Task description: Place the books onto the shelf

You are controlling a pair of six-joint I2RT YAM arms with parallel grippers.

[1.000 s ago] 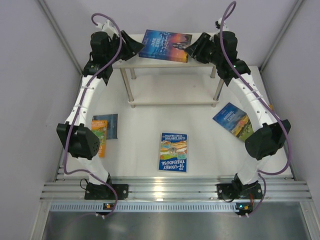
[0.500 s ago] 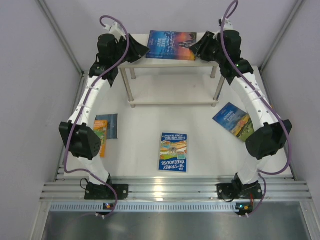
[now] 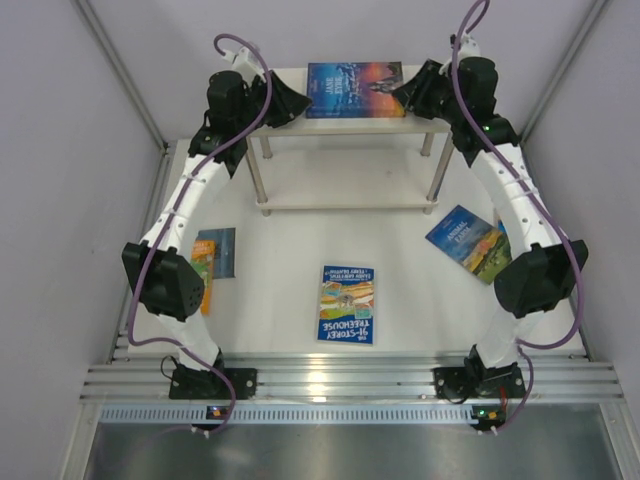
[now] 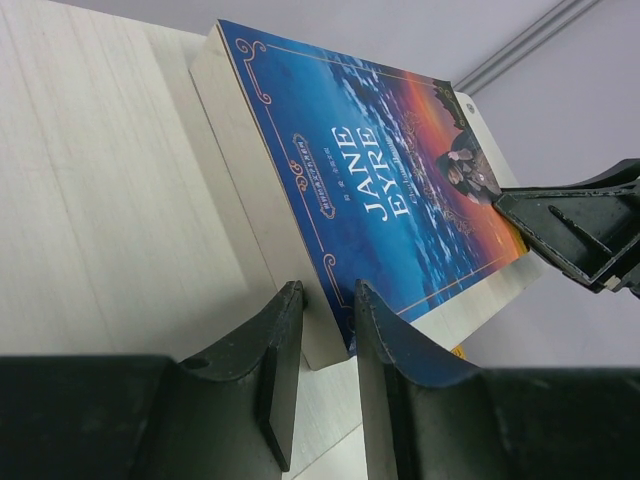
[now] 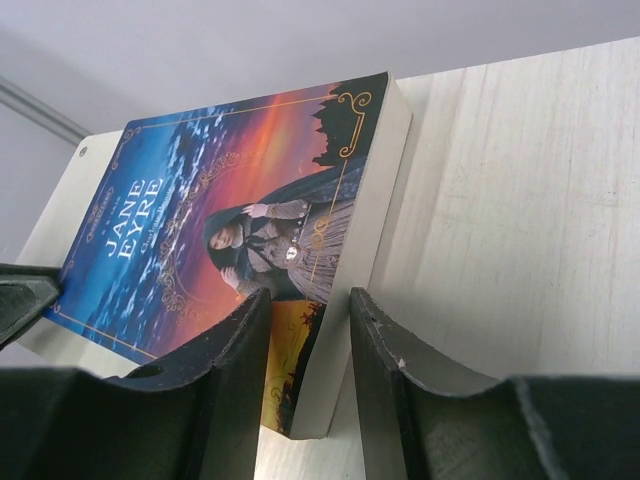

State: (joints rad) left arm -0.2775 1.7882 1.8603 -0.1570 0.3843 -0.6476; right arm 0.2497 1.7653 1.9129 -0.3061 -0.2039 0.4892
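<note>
Blue-and-sunset book (image 3: pixel 355 90) lies on the shelf (image 3: pixel 340 182), left gripper (image 4: pixel 328 295) and right gripper (image 5: pixel 308 298) each pinching an end (to square it, I'd say).

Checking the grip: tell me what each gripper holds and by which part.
Both hold the same book, lying on top of the shelf: the left gripper pinches a corner at one end, the right gripper a corner at the opposite end.

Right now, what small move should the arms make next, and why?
Probably let go: open the left gripper and right gripper a little. Each seems to pinch one end of the book, which already lies flat on the top board of the shelf, and other books lie on the table.
</note>
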